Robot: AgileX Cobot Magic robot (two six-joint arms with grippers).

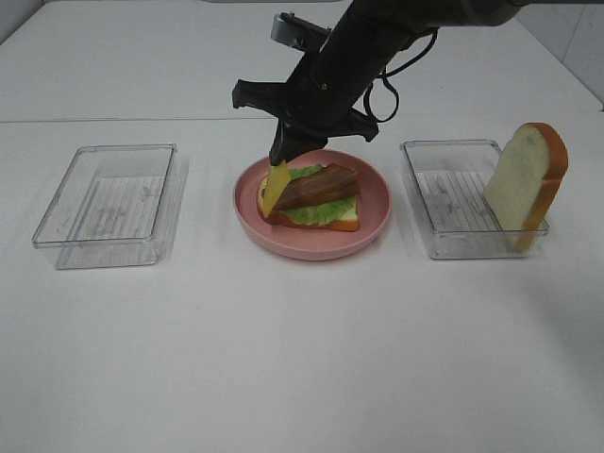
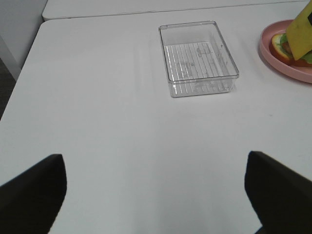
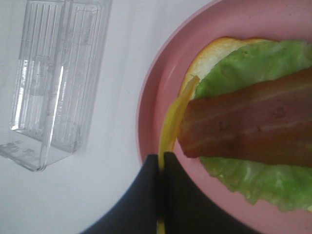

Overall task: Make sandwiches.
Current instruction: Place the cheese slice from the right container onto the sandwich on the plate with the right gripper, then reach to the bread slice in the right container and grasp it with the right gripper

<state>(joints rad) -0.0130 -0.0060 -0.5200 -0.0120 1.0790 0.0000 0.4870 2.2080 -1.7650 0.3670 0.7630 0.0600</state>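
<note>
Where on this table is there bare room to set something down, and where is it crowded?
Free: the wide front strip of table before both trays, and inside the left tray. Crowded: the pink plate, where the right gripper holds cheese against the sandwich; a bread slice leans in the right tray.

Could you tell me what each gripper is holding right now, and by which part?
The right gripper pinches the yellow cheese slice by its upper edge. The left gripper holds nothing.

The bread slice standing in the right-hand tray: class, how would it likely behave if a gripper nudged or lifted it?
The bread slice stands nearly on edge, leaning on the tray wall, so a nudge would probably tip it flat. It keeps its shape unsupported, suggesting it is fairly stiff. It looks like a toy, so likely light.
</note>
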